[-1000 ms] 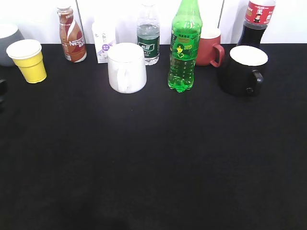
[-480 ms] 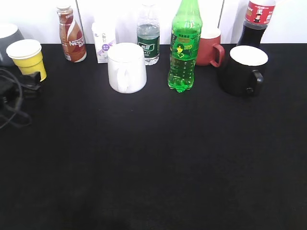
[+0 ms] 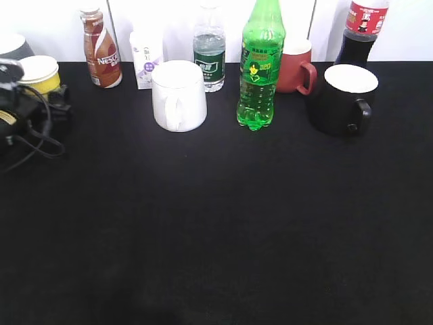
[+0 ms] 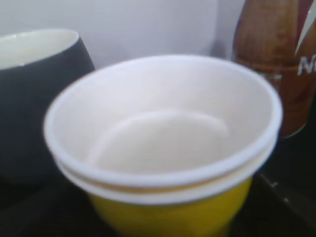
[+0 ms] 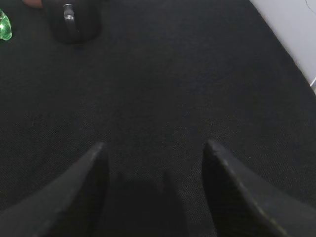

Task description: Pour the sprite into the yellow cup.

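Note:
The sprite (image 3: 260, 68), a tall green bottle with a green-and-yellow label, stands upright at the back middle of the black table. Its base just shows in the right wrist view (image 5: 4, 27). The yellow cup (image 3: 39, 71) stands at the far left and fills the left wrist view (image 4: 168, 212), white inside and empty. My left gripper (image 3: 49, 98) is at the cup's lower part, fingers either side of it, apparently open. My right gripper (image 5: 155, 148) is open and empty over bare black cloth, out of the exterior view.
A white mug (image 3: 179, 95) stands left of the sprite. A red mug (image 3: 295, 68), black mug (image 3: 342, 98) and cola bottle (image 3: 362, 30) are to its right. A Nescafe bottle (image 3: 101, 51), carton (image 3: 145, 57), clear bottle (image 3: 208, 54) and dark mug (image 4: 29, 98) line the back.
My left arm has come in from the left edge and its gripper has reached the yellow cup, now covering its lower half. Nothing else has moved.

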`<act>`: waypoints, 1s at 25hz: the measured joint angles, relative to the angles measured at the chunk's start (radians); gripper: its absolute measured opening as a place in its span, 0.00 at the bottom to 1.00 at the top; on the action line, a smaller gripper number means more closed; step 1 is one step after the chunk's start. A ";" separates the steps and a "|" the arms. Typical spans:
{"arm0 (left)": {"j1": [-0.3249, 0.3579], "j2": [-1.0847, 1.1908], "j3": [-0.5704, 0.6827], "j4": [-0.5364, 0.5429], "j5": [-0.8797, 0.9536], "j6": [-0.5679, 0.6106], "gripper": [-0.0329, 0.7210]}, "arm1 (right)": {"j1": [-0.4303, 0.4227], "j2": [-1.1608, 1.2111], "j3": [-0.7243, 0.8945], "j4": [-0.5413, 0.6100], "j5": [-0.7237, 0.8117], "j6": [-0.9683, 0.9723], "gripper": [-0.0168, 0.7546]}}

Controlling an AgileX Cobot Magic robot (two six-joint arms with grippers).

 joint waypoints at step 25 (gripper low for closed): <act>-0.106 -0.690 0.564 0.532 -0.098 -0.227 0.61 | 0.000 0.150 0.089 0.041 -0.546 0.000 0.62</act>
